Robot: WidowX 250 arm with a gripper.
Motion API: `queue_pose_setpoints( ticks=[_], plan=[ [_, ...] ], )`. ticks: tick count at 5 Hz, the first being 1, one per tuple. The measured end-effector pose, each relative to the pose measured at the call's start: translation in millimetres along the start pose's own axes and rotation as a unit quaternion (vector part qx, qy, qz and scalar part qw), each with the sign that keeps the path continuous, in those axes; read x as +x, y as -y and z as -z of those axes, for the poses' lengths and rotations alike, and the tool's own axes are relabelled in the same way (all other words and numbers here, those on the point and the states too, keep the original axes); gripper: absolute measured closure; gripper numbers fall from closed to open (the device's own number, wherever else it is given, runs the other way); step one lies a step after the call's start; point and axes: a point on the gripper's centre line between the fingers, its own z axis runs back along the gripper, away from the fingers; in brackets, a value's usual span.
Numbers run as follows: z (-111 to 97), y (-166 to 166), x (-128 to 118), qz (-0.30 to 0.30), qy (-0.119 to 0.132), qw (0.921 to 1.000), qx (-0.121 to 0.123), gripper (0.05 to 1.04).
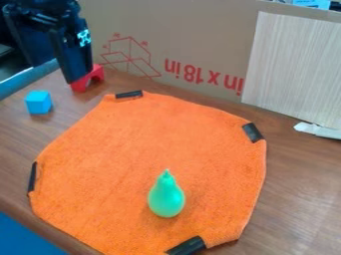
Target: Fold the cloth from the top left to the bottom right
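Note:
The black gripper (75,60) hangs at the upper left, above the table's back left part and in front of a red block; it is apart from the cloth. An orange cloth (153,144) lies spread flat on the wooden table, with black pieces at its corners: one at the top left (129,94), one at the right (253,132), one at the left edge (32,177) and one at the bottom (186,246). A green pear-shaped toy (166,195) stands upright on the cloth, right of its lower middle.
A blue cube (39,102) sits left of the cloth. The red block (97,73) is behind it, partly hidden by the gripper. A cardboard panel (200,45) and a pale board (293,69) stand along the back. White scrap (318,130) lies at the right.

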Motion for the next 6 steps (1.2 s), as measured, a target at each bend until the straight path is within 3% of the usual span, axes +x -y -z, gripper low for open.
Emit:
queue_pose_setpoints(
  ticks=[1,2,3,4,5,6],
  plan=[
    [4.8,-0.3,-0.2,-0.001,-0.009,1.0,-0.004,0.084],
    [28.5,-11.7,14.2,-0.005,-0.034,0.9993,-0.015,0.084],
    [47.4,-26.0,26.8,-0.017,-0.039,0.9991,0.001,0.084],
    [60.2,-38.4,41.5,-0.017,-0.034,0.9993,0.002,0.084],
    [75.0,-53.0,55.8,0.006,-0.023,0.9995,-0.023,0.084],
    [79.3,-66.3,65.5,0.027,-0.001,0.9992,-0.031,0.084]
  ],
)
